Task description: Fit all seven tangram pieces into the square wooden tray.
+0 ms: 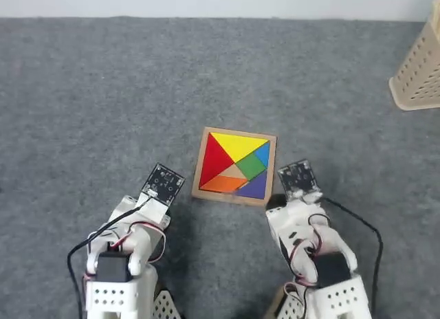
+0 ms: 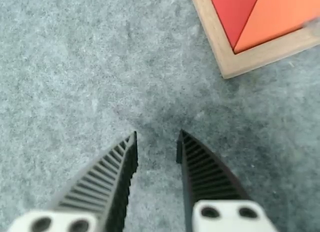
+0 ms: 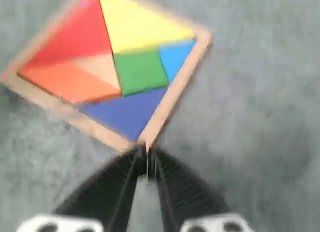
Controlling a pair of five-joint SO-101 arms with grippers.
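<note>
I am seeing the square wooden tray (image 1: 200,161) lying flat near the middle of the grey surface (image 1: 103,92), and all seven pieces are sitting flush inside it. The yellow triangle (image 1: 239,146) is filling 12 o'clock, the red triangle (image 1: 214,161) 9, the orange piece (image 1: 221,184) 7, the indigo piece (image 1: 254,187) 5 and the light blue triangle (image 1: 262,154) 2. The green square (image 1: 251,166) and the tan triangle (image 1: 236,172) are meeting at the centre.

The left gripper (image 2: 157,137) is hanging over bare surface at the tray's 7 o'clock, jaws apart. The right gripper (image 3: 148,154) is hovering just beside the tray's 5 o'clock corner, jaws pressed together. A cream slotted basket (image 1: 419,64) is standing at 2 o'clock, well apart.
</note>
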